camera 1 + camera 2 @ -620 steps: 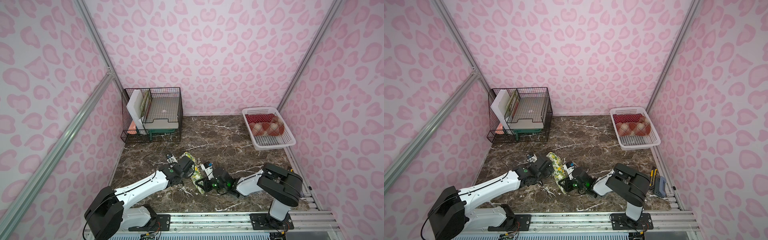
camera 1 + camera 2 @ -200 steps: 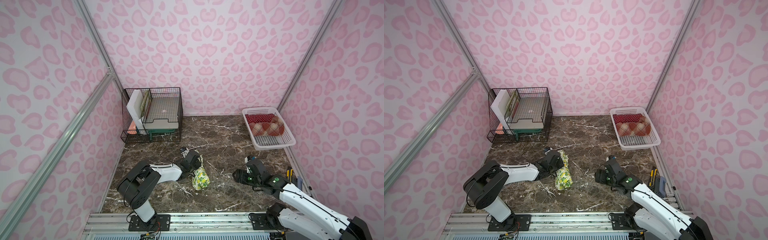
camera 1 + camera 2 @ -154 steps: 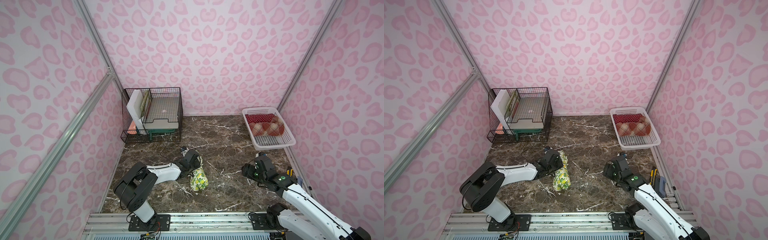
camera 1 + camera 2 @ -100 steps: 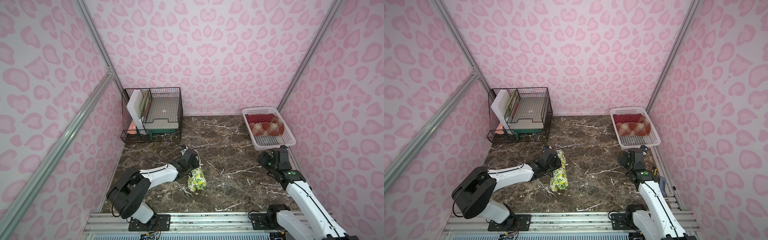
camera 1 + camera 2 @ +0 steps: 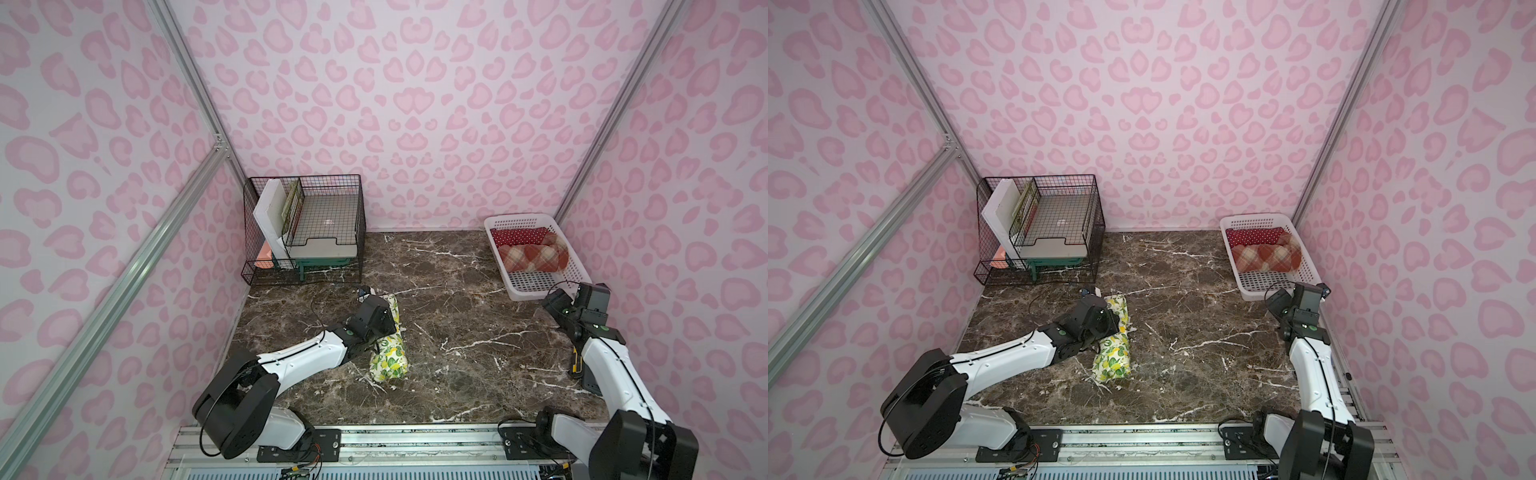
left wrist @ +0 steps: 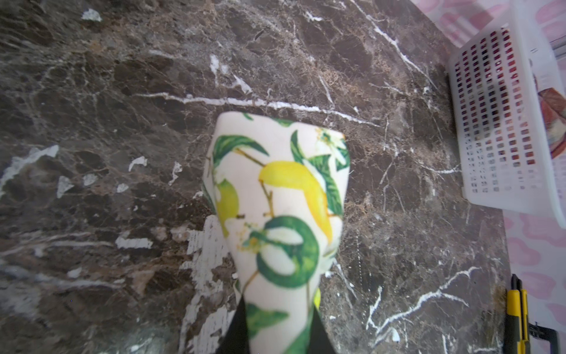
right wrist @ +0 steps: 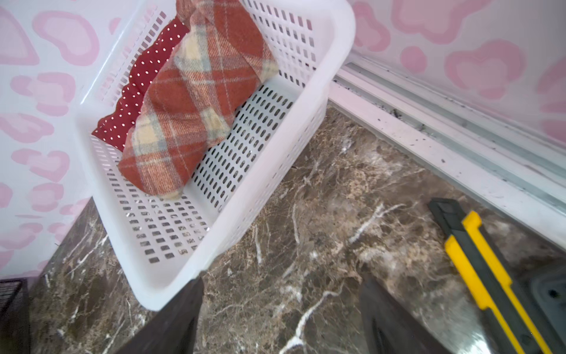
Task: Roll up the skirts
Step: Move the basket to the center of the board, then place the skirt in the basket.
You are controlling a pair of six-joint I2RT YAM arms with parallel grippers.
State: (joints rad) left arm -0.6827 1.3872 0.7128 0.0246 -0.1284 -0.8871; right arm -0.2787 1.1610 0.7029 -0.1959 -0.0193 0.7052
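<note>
The brown marble table is the biggest thing. The white basket sits on it in a corner by the pink walls. A black wire rack stands well apart from the white basket, along the same back wall.

The left arm reaches over the table, far from the white basket. Its left claw is pressed in on the lemon skirt and pinches it from both sides. In both top views the lemon skirt is rolled up. It lies on the table well apart from the white basket, on the wire rack's side.

The right claw is spread wide and holds nothing. It hangs just beside the open end of the white basket. One finger is right by the basket's corner. It is too hard to tell if they touch.

The plaid skirt lies rolled up inside the white basket. The red dotted skirt lies in there too, touching the plaid one, at the end by the wall.

A yellow and black box cutter lies on the table near the white basket.
</note>
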